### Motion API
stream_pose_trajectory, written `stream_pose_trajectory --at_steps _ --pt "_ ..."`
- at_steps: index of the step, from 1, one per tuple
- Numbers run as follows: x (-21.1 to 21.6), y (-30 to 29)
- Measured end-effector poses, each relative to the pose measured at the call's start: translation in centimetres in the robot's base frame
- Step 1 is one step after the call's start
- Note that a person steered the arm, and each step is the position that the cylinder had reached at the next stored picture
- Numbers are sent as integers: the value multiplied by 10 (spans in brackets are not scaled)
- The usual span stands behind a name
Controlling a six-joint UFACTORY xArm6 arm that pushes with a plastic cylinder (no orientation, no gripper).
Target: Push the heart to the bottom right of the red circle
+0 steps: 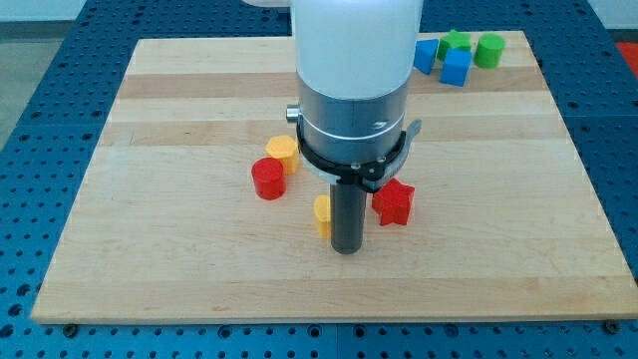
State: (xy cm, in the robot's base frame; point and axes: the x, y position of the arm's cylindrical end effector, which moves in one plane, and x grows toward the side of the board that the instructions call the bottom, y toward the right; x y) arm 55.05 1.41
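The red circle block [267,179] lies left of the board's middle. A yellow block [284,153] touches it at its upper right; its shape is hard to make out. Another yellow block [322,214], partly hidden by my rod, sits to the lower right of the red circle; it may be the heart. My tip [345,248] rests on the board right beside this block, on its right and slightly below. A red star [393,202] lies just right of the rod.
At the view's top right stand a blue block [457,67], a second blue block [426,55], a green star-like block [456,41] and a green cylinder [489,50]. The wooden board [150,249] has blue perforated table around it.
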Motion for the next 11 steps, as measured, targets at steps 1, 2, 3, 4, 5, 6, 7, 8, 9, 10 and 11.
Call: stream_pose_trajectory --at_steps 1,2,3,4,5,6,7,8,9,10,11 --pt "-5 10" --pt "-13 10" --pt "-24 10" --pt "-24 11" --pt "-25 11" --pt "-28 11" --pt "-28 10" --pt "-28 0" --pt "-28 -15" --pt "-28 -23" --pt "-29 -31"
